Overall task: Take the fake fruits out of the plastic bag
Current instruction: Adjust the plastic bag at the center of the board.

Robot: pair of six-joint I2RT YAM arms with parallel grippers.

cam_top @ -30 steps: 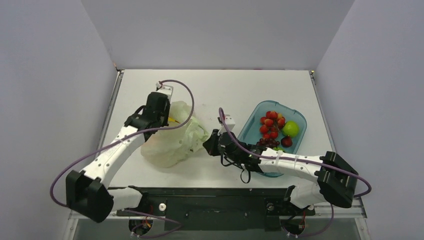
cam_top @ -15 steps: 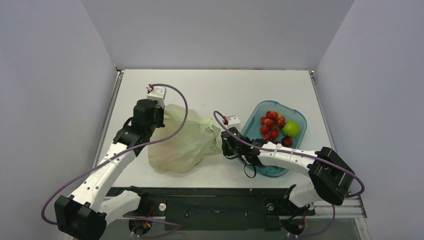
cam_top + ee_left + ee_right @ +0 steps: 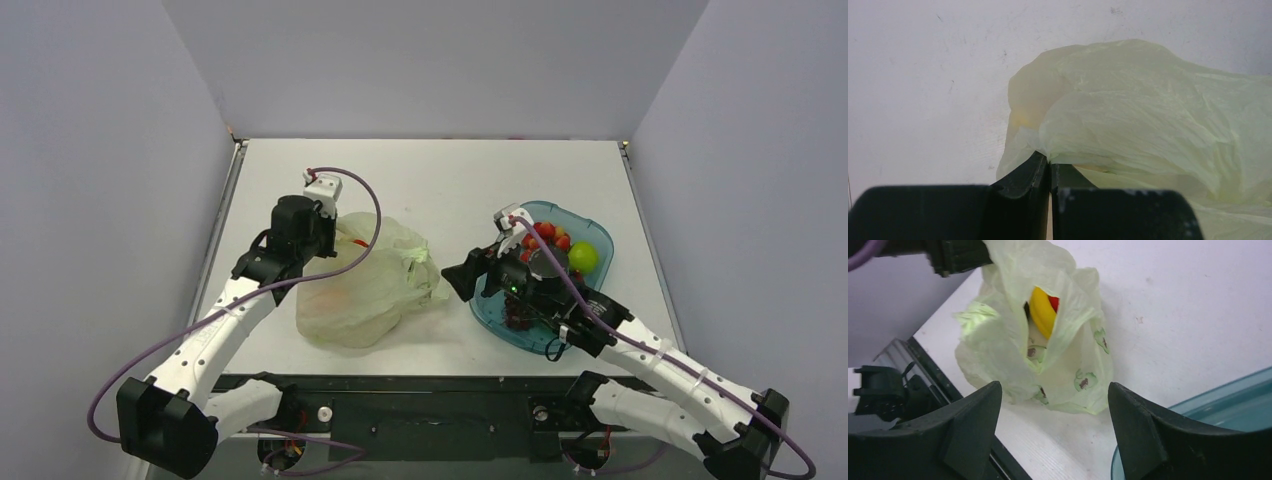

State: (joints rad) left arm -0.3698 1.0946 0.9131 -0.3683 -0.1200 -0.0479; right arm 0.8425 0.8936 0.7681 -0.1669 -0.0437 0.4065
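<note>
Left gripper point(image 3: 1049, 163) is sitting at the far-left edge of the plastic bag point(image 3: 372, 288), jaws pressed together and pinching a fold of the film, holding that side up. The bag is lying on the table point(image 3: 450, 180) left of centre, slumped, with its mouth gaping toward the right. Inside the mouth the banana point(image 3: 1042, 313) is showing, with a red fruit point(image 3: 1053, 302) tucked just behind it; an orange fruit cannot be made out. The banana's long axis is running roughly left-right in the scene, its near tip pointing out of the mouth toward the right. Right gripper point(image 3: 464, 282) is hovering just right of the bag, jaws spread wide and holding nothing, aimed left at the mouth. It is the farther arm from the fruit in the bag, having just moved up and to the right. The blue tray point(image 3: 603, 250) is sitting under and right of that arm.
</note>
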